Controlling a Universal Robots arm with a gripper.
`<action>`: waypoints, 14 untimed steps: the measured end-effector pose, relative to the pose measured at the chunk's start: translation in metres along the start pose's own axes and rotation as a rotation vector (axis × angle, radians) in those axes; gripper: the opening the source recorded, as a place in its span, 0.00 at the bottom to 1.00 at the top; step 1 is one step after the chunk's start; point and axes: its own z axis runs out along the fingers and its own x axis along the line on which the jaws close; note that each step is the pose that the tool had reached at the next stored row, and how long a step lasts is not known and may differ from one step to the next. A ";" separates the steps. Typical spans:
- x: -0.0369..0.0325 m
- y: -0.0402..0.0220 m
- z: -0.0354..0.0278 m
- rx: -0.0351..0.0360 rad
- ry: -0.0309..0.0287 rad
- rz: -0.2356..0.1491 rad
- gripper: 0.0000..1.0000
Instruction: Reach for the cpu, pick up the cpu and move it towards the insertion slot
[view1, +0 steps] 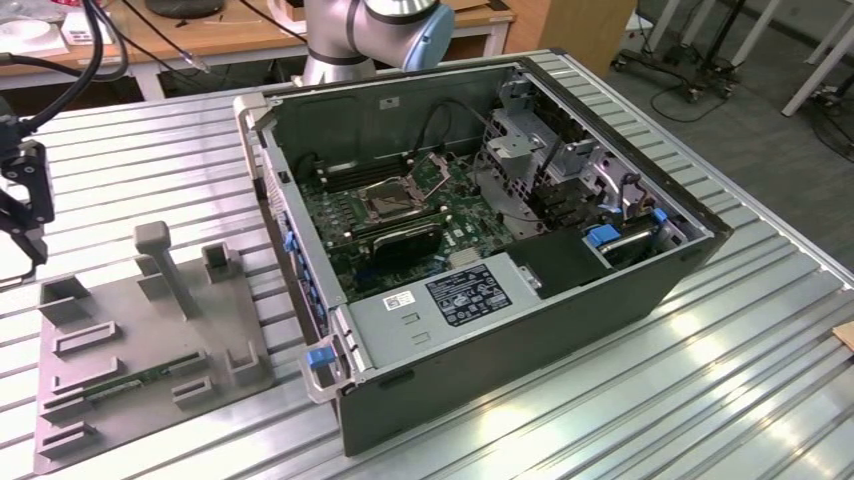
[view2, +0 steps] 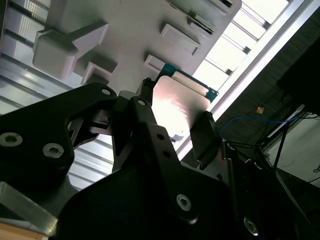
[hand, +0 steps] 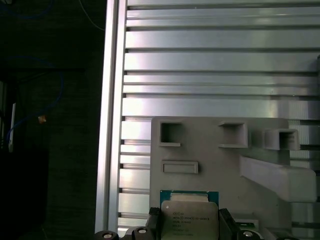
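Observation:
In both wrist views the cpu (hand: 189, 214), a flat silvery square with a green rim, sits between my two black fingers (hand: 153, 220). My gripper (hand: 189, 226) is shut on its two opposite edges. In the second wrist view the cpu (view2: 176, 107) hangs over the corner of the grey fixture plate (view2: 125, 30) and the table's edge, and my gripper (view2: 172, 116) holds it there. In the exterior view my gripper (view1: 27, 250) is at the far left, above the plate's far corner (view1: 134, 350). The insertion slot (view1: 394, 197) lies on the green motherboard inside the open computer case, well off to the exterior view's right.
The open computer case (view1: 534, 330) has tall walls, cables and a drive cage (view1: 534, 150) around the motherboard. Raised grey blocks and a post (view1: 158, 255) stand on the fixture plate. The ribbed metal table (view1: 747, 380) ends close beside my gripper, with dark floor beyond.

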 end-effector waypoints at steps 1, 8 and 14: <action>-0.0003 0.0000 0.0000 0.0000 0.0000 0.000 0.54; -0.0014 0.0000 0.0001 -0.0001 -0.0001 0.000 0.54; -0.0028 -0.0001 0.0000 0.0000 0.0000 0.000 0.54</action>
